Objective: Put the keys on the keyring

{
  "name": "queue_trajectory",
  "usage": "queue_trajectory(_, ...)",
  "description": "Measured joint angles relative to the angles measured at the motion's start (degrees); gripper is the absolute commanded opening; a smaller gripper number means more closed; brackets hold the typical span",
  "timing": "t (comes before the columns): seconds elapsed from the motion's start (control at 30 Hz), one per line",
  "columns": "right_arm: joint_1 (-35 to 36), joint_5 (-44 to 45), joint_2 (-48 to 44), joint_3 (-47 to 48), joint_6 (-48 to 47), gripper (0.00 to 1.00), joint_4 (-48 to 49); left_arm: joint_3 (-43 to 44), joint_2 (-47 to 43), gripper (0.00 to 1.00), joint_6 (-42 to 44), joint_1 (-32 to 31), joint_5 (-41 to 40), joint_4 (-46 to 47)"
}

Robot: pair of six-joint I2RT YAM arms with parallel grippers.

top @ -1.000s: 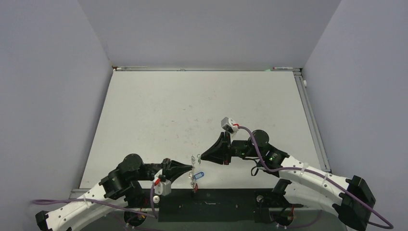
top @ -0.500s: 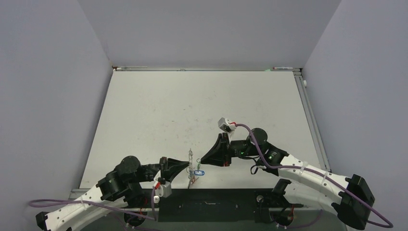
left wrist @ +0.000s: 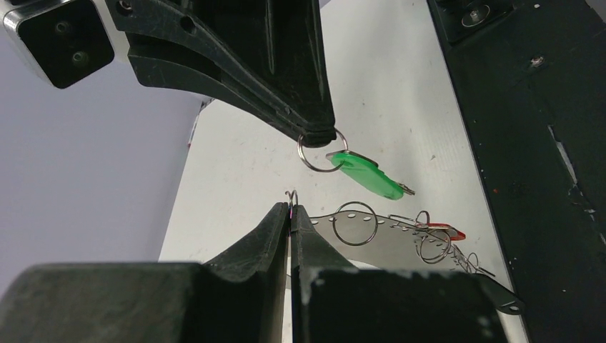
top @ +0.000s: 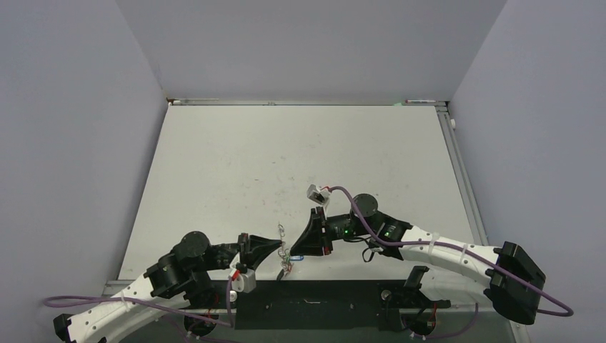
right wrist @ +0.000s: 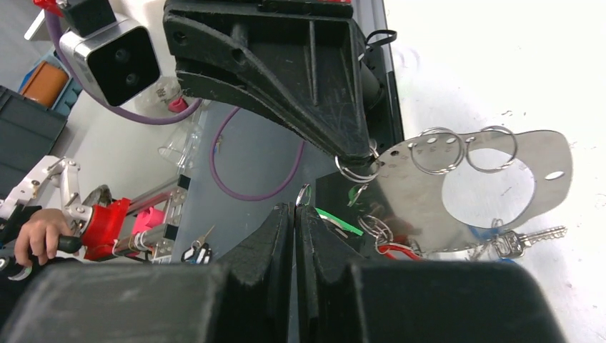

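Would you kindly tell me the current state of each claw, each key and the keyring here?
flat silver oval metal keyring plate: hanging by a small ring at its edge from the left claw.
left claw: shut on that ring.
green-tagged silver key: dangling by its ring from the right claw, not on the plate.
right claw: shut on that key's ring.
red-tagged silver key: at the plate's rings, attachment unclear.
blue-tagged silver key: by the plate's edge, attachment unclear.
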Motion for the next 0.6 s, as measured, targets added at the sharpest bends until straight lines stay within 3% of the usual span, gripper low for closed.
queue_trajectory(0.6, 1.09, 1.55, 0.0, 2.08, -0.17, 0.05, -0.24, -0.72, -0.02, 0.0, -0.02, 0.0, 0.55, 0.42)
